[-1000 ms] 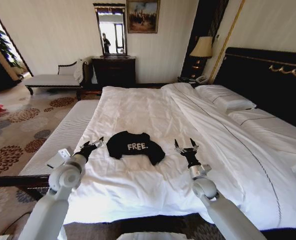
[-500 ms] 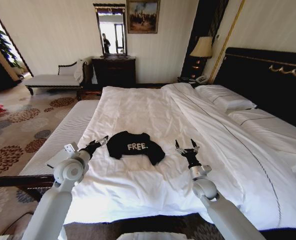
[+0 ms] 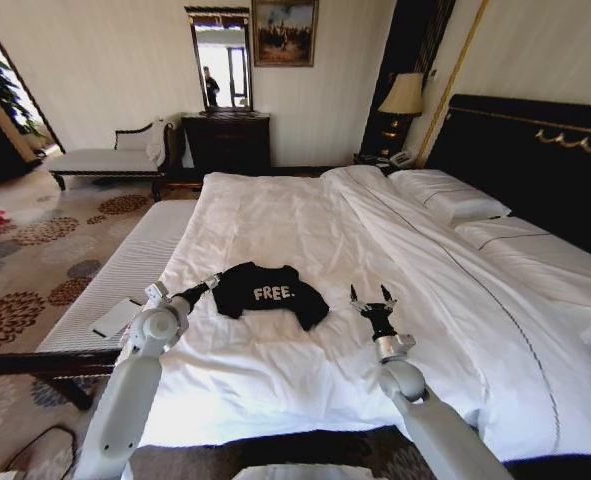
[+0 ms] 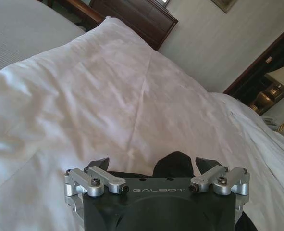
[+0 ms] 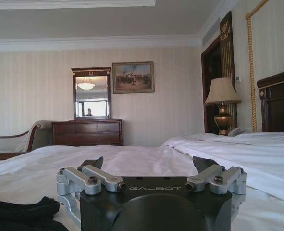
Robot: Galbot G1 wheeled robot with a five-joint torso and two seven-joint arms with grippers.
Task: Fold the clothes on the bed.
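— Where is the shirt right now?

— The black T-shirt (image 3: 268, 291) lies flat on the white duvet of the bed (image 3: 275, 215), near the foot end closest to me, with its white "FREE." lettering facing up. From my head camera it sits just short of centre, at about twelve o'clock between my two arms. One sleeve points toward nine o'clock and the body of it trails off toward four o'clock.

— And your left end effector?

— My left end effector (image 3: 207, 284) is at about nine o'clock of the shirt, right at the edge of that sleeve. Its fingers are spread apart and have hold of nothing. In my left wrist view the black fabric (image 4: 173, 163) shows between the two fingertips (image 4: 100, 163), just ahead of the palm. I cannot tell whether the tips touch the cloth.

— The right one?

— My right end effector (image 3: 373, 295) sits at about three o'clock of the shirt, apart from it, low over the duvet. Its fingers are also wide open and empty. In the right wrist view a bit of the shirt (image 5: 21, 209) lies off to one side, and past it the far wall carries a mirror (image 5: 91, 94), a framed painting (image 5: 133, 77) and a lamp (image 5: 222, 103).
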